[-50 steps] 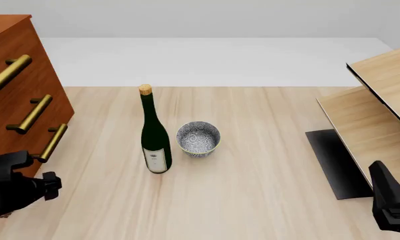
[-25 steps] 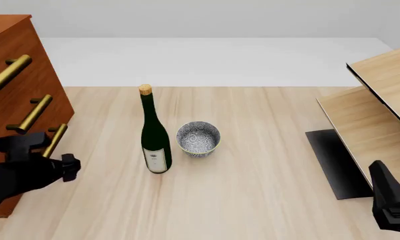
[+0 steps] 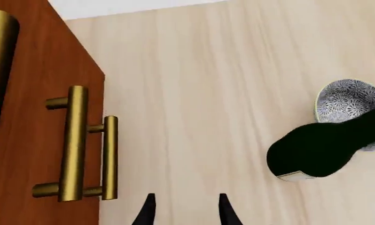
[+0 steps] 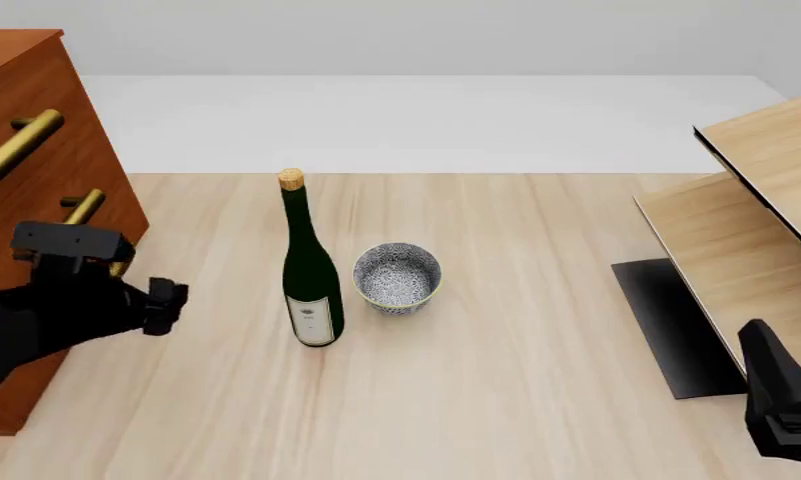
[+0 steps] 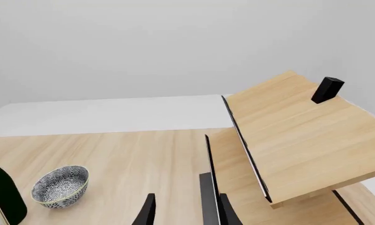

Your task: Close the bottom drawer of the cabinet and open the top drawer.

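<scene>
While the left gripper [image 4: 160,305] hangs at the left edge of the front view, just in front of the cabinet [image 4: 33,150], fingers [image 3: 146,213] apart at a moderate gap and holding nothing. Cabinet at far left of the front view, reddish-brown, brass bar handles stacked down its face. Top drawer [image 4: 13,95] at upper left, handle clear of the arm. Bottom drawer [image 3: 97,159] hidden behind the left arm in the front view; seen in the left wrist view at lower left, its handle just beside the middle drawer's handle [image 3: 71,145] and only slightly proud of it. Cannot tell from these frames whether the bottom drawer is fully shut. Right gripper [image 5: 182,211] low at the lower right corner of the front view, fingers parted, empty, next to the pale shelf boards [image 5: 287,136]. Wine bottle [image 4: 307,265] and patterned bowl [image 4: 397,278] standing mid-table, touching or nearly so. Risks, as judgement: handles sit close together, so a reach could catch the middle handle instead of the intended one; a sideways swing of the left arm toward centre frame could topple the tall, narrow bottle; pulling the top handle off-axis could jam the drawer or let the fingers slip off the bar.
</scene>
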Controlling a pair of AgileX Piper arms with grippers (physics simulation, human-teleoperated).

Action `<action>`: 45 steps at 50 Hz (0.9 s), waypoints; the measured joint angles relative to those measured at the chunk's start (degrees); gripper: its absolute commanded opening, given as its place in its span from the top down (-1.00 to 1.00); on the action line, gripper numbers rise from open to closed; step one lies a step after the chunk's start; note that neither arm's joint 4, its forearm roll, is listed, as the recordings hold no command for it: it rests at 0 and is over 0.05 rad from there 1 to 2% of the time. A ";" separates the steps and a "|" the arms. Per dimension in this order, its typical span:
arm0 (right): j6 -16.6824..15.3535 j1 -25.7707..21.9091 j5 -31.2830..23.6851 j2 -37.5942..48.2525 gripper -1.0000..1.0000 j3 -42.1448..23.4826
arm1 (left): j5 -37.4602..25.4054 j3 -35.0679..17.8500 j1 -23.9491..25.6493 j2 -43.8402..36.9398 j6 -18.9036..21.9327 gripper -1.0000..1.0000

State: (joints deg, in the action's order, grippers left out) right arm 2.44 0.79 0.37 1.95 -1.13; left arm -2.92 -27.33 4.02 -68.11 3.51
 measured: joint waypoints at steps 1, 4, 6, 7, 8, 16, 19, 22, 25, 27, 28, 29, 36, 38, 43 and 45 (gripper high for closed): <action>0.00 0.00 0.00 0.00 -1.00 0.00 | -0.07 -0.08 0.07 0.45 1.00 -1.00; 0.01 -0.01 -0.05 -0.02 -1.00 -0.02 | -0.01 0.21 -0.32 2.34 5.00 -1.00; 0.01 -0.01 -0.08 -0.05 -1.00 -0.03 | 0.31 0.74 -0.79 3.83 8.26 -1.00; 0.01 -0.02 -0.09 -0.06 -1.00 -0.04 | 0.53 1.09 -1.08 4.60 9.96 -1.00; 0.01 -0.02 -0.11 -0.07 -1.00 -0.04 | 0.82 1.47 -1.36 5.34 11.70 -1.00; 0.02 -0.04 -0.22 -0.19 -1.00 -0.06 | 2.62 2.81 -1.66 8.97 21.98 -1.00; 0.01 -0.04 -0.24 -0.21 -1.00 -0.06 | 3.54 3.14 -1.39 9.76 25.19 -1.00; 0.01 -0.04 -0.24 -0.22 -1.00 -0.06 | 4.43 3.33 -1.05 10.20 27.95 -1.00; 0.02 -0.03 -0.21 -0.20 -1.00 -0.05 | 5.62 3.81 -0.85 10.57 30.88 -1.00; 0.02 -0.03 -0.20 -0.19 -1.00 -0.05 | 6.18 3.94 -0.73 10.67 32.37 -1.00; 0.02 -0.03 -0.19 -0.18 -1.00 -0.05 | 6.44 4.00 -0.67 10.69 33.06 -1.00; 0.02 -0.02 -0.18 -0.18 -1.00 -0.05 | 6.81 4.18 -0.68 10.78 33.91 -1.00; 0.04 0.00 -0.10 -0.10 -1.00 -0.04 | 9.64 6.10 -1.60 12.05 40.45 -1.00; 0.04 0.01 -0.10 -0.10 -1.00 -0.04 | 10.53 6.81 -2.09 12.64 42.54 -1.00; 0.05 0.01 -0.13 -0.13 -1.00 -0.05 | 12.41 8.30 -3.29 14.13 47.41 -1.00; 0.05 0.01 -0.15 -0.14 -1.00 -0.06 | 12.75 8.65 -3.79 14.66 49.02 -1.00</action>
State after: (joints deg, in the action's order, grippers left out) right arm 2.48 0.81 0.23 1.80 -1.19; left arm 9.83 -18.69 0.22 -53.45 52.52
